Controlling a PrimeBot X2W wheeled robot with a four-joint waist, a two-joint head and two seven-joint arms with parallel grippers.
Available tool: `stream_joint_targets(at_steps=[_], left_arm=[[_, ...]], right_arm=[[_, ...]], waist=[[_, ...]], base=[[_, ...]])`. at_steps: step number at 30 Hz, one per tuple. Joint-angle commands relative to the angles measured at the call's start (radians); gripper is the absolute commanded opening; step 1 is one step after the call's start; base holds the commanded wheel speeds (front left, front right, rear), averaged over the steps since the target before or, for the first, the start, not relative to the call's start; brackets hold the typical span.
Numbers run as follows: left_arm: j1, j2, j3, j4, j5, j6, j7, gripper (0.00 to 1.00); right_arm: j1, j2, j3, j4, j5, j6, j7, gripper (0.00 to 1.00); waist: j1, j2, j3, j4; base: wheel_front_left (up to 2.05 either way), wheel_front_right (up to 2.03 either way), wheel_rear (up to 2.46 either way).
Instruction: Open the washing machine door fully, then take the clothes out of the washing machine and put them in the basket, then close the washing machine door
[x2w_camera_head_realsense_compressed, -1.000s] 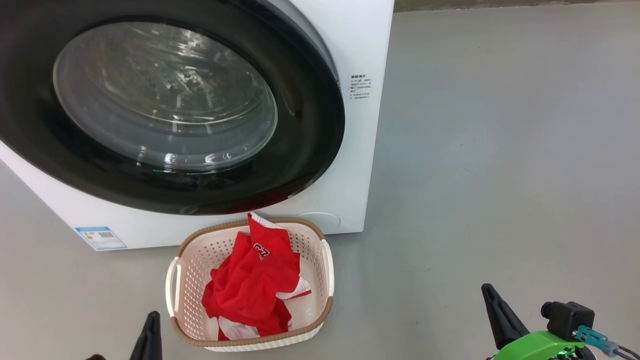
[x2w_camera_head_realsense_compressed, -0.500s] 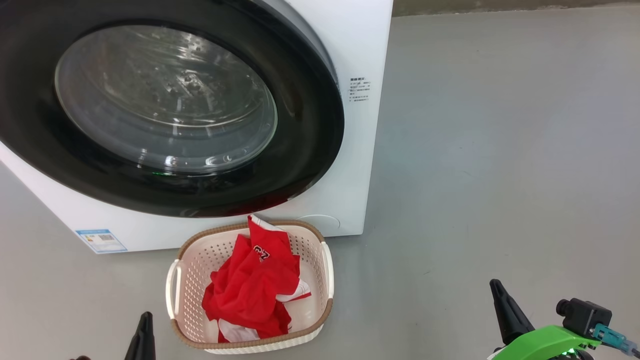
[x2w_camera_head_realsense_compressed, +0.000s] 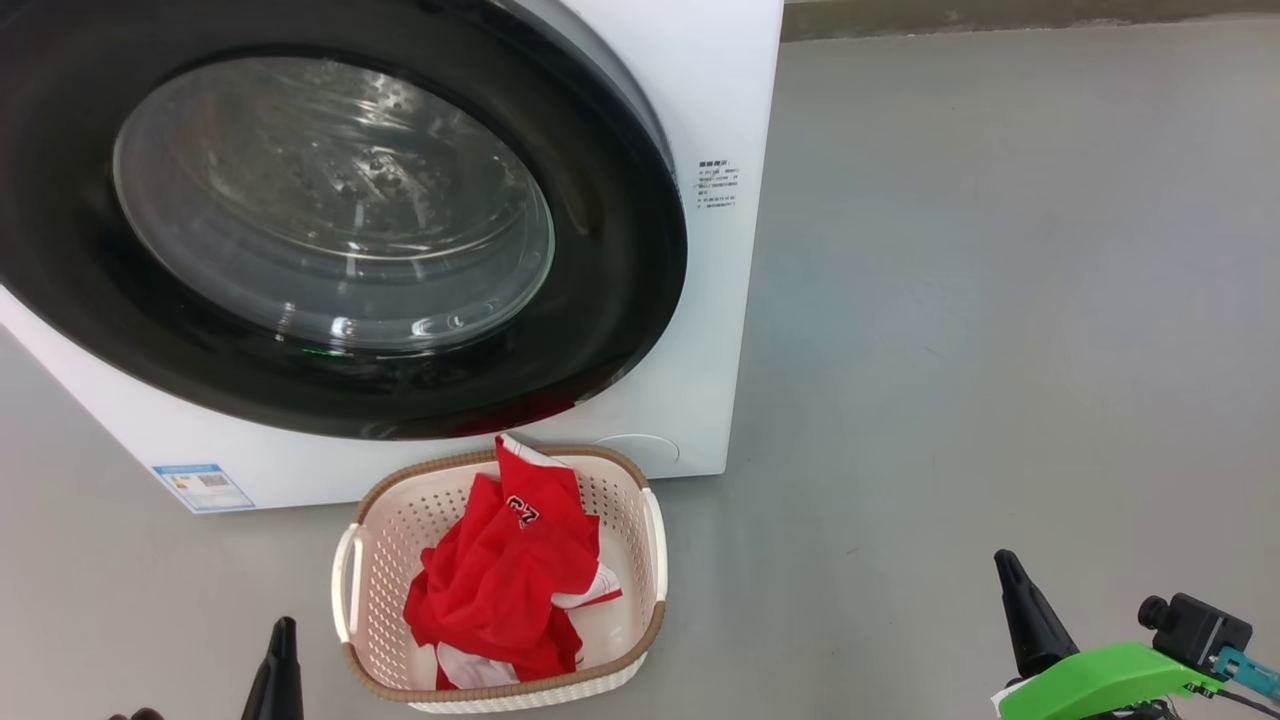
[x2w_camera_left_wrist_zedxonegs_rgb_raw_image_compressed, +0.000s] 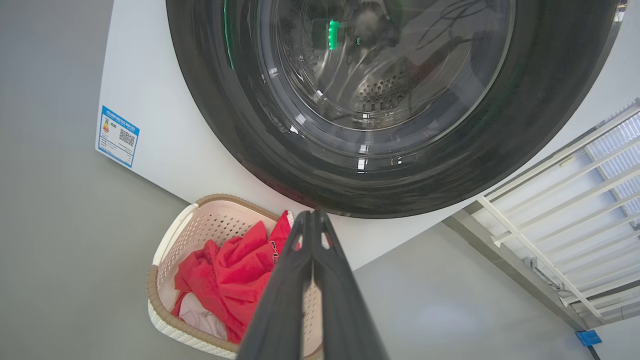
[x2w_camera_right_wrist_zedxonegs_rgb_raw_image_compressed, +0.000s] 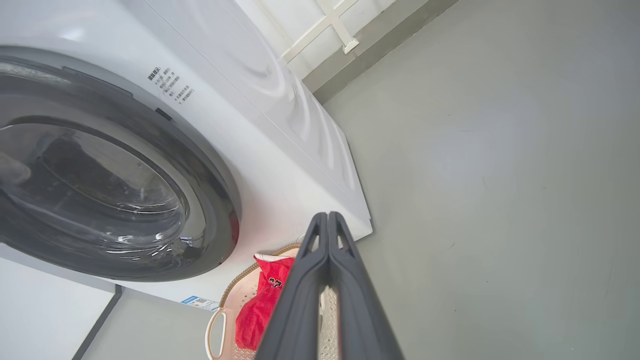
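The white washing machine (x2w_camera_head_realsense_compressed: 700, 90) fills the upper left of the head view. Its round black-rimmed door (x2w_camera_head_realsense_compressed: 330, 200) lies flat against the front, closed. On the floor before it stands the cream basket (x2w_camera_head_realsense_compressed: 648, 540) holding the red clothes (x2w_camera_head_realsense_compressed: 510, 580), one with black numerals. My left gripper (x2w_camera_head_realsense_compressed: 280, 640) is low at the bottom left, just left of the basket, shut and empty. My right gripper (x2w_camera_head_realsense_compressed: 1008, 570) sits at the bottom right, well right of the basket, also shut and empty. In the wrist views the left fingers (x2w_camera_left_wrist_zedxonegs_rgb_raw_image_compressed: 312, 220) and right fingers (x2w_camera_right_wrist_zedxonegs_rgb_raw_image_compressed: 327, 220) press together.
Bare grey floor (x2w_camera_head_realsense_compressed: 1000, 300) spreads to the right of the machine. A blue label (x2w_camera_head_realsense_compressed: 203, 485) marks the machine's lower left corner. A white railing (x2w_camera_left_wrist_zedxonegs_rgb_raw_image_compressed: 575, 200) and wall base show beyond the machine in the left wrist view.
The head view has shifted slightly, so the machine and basket sit a little lower in the picture. The left gripper has stayed at about the same height in it, the right one rising slightly and drifting rightward.
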Motion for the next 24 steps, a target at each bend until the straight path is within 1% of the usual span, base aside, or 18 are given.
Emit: stream_joint_targets(at_steps=[1, 24], left_arm=[[-0.044, 0.016, 0.022, -0.02, -0.034, -0.001, 0.008, 0.0], [-0.07, 0.015, 0.049, -0.021, -0.256, -0.002, 0.07, 0.0]], right_arm=[[-0.022, 0.0, 0.002, -0.031, 0.04, -0.001, 0.007, 0.0], [-0.023, 0.012, -0.028, -0.066, 0.268, -0.001, 0.072, 0.0]], waist=[[-0.0001, 0.0, -0.001, 0.0], [-0.0001, 0.0, -0.015, -0.003]], base=[[0.0, 0.0, 0.0], [0.0, 0.0, 0.0]])
